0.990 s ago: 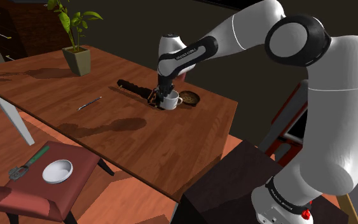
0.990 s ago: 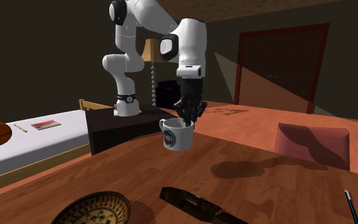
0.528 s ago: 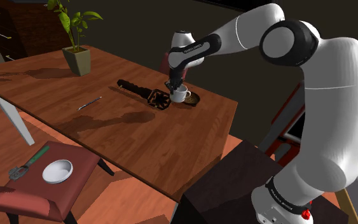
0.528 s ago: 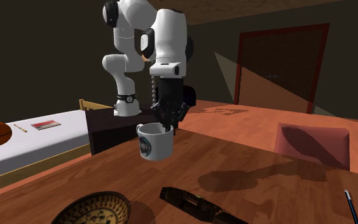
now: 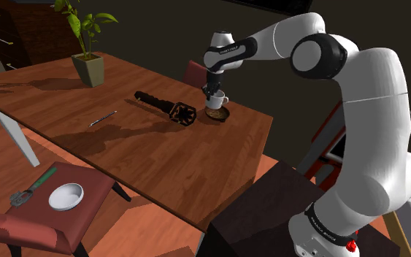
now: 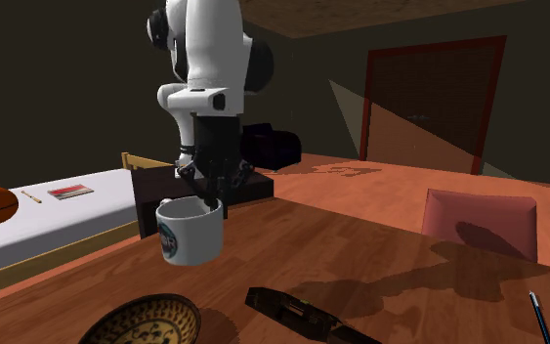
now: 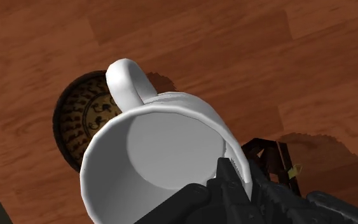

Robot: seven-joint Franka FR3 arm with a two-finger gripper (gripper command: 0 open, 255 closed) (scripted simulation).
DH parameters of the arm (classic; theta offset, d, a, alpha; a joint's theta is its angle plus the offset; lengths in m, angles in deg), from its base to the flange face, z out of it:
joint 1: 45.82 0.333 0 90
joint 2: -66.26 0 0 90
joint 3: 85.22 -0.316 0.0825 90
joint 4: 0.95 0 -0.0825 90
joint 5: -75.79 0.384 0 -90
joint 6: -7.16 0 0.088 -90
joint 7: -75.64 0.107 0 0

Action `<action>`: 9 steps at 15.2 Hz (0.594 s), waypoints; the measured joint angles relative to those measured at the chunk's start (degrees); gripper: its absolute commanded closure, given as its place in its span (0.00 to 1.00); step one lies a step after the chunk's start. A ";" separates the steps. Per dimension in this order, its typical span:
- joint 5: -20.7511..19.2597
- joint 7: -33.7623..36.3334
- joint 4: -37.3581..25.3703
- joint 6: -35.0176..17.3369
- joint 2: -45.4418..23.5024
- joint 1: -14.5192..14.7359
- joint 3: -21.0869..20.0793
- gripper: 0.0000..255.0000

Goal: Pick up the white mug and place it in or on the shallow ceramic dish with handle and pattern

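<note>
White and glossy, the round handled mug (image 6: 190, 233) hangs clear of the wooden worktop (image 6: 292, 254) from the black two-finger tool (image 6: 208, 200), which pinches one wall of its rim, one finger inside and one outside. The brown patterned shallow dish (image 6: 150, 321) lies at seven o'clock of the mug in the second exterior view, partly beneath it. Treat the mug as stiff, fairly light, slick and chippable. The rim roughly opposite the looped handle (image 7: 121, 69) looks a sound hold, though you risk swing or slip, so lower it gently.
</note>
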 measured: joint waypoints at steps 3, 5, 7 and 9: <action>0.48 -3.37 -6.91 3.00 -3.78 -2.37 0.38 1.00; 0.73 -5.40 -10.49 4.49 -5.78 -3.87 0.61 1.00; 0.99 -7.27 -15.98 7.03 -8.64 -5.12 0.79 1.00; 1.05 -8.00 -18.92 7.73 -10.87 -5.57 0.90 1.00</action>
